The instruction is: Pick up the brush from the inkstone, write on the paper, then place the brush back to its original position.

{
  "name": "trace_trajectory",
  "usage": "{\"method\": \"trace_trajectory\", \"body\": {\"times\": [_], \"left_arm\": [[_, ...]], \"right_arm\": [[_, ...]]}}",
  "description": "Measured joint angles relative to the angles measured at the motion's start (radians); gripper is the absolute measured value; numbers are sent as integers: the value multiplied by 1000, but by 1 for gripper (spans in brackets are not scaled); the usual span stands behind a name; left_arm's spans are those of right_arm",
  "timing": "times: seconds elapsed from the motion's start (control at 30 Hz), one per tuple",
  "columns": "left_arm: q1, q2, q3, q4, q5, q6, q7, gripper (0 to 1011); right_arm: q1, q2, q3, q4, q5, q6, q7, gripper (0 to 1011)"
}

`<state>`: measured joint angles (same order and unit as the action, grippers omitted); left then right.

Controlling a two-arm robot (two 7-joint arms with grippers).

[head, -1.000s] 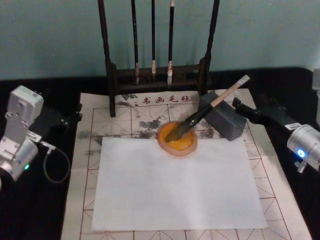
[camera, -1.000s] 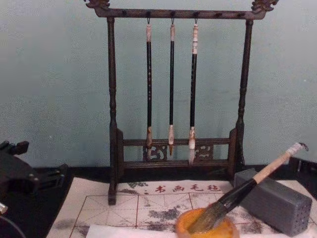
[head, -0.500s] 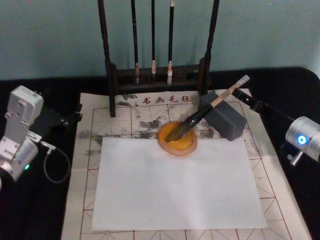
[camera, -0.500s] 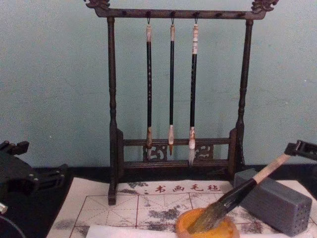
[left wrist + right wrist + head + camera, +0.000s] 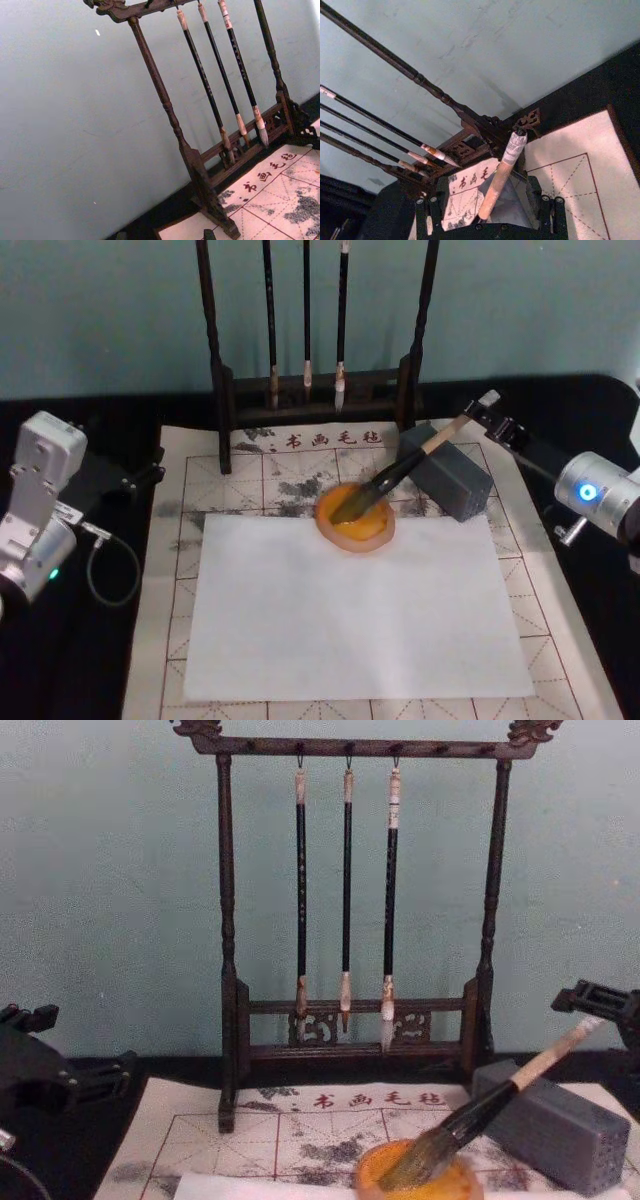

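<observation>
The brush point(image 5: 420, 452) lies slanted, its bristles in the orange inkstone point(image 5: 374, 531) and its pale handle propped on a grey block point(image 5: 455, 485). My right gripper point(image 5: 492, 417) is open at the whitish top end of the handle. In the right wrist view the brush point(image 5: 500, 175) runs between the two spread fingers point(image 5: 547, 206) without touching either. The chest view shows the right gripper point(image 5: 598, 1000) just above the handle's tip of the brush point(image 5: 500, 1100). The white paper point(image 5: 350, 610) lies in front of the inkstone. My left gripper point(image 5: 140, 478) rests open at the table's left.
A dark wooden rack point(image 5: 310, 390) with three thin hanging brushes point(image 5: 346, 890) stands behind the inkstone. A gridded felt mat point(image 5: 180, 570) lies under the paper. The black table surrounds it.
My right gripper has swung in from the right and back towards the rack, and now straddles the top of the brush handle. The brush and the left arm have not moved.
</observation>
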<state>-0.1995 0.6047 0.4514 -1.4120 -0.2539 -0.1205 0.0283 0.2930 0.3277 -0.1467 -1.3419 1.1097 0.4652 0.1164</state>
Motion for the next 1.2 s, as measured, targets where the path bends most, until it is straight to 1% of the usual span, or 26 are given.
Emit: {"method": "trace_trajectory", "body": {"times": [0.33, 0.5, 0.8, 1.0, 1.2], "left_arm": [[0, 0, 0, 0, 0, 0, 0, 1001], [0, 0, 0, 0, 0, 0, 0, 1001], [0, 0, 0, 0, 0, 0, 0, 1001], [0, 0, 0, 0, 0, 0, 0, 1001], [0, 0, 0, 0, 0, 0, 0, 1001]], "right_arm": [[27, -16, -14, 29, 32, 1, -31, 1002], [52, -27, -21, 64, 52, -4, -52, 1002], [93, -39, -27, 119, 85, -9, -68, 1002], [101, -39, -33, 127, 107, -14, -67, 1002], [94, -33, -41, 113, 123, -14, -70, 1002]]}}
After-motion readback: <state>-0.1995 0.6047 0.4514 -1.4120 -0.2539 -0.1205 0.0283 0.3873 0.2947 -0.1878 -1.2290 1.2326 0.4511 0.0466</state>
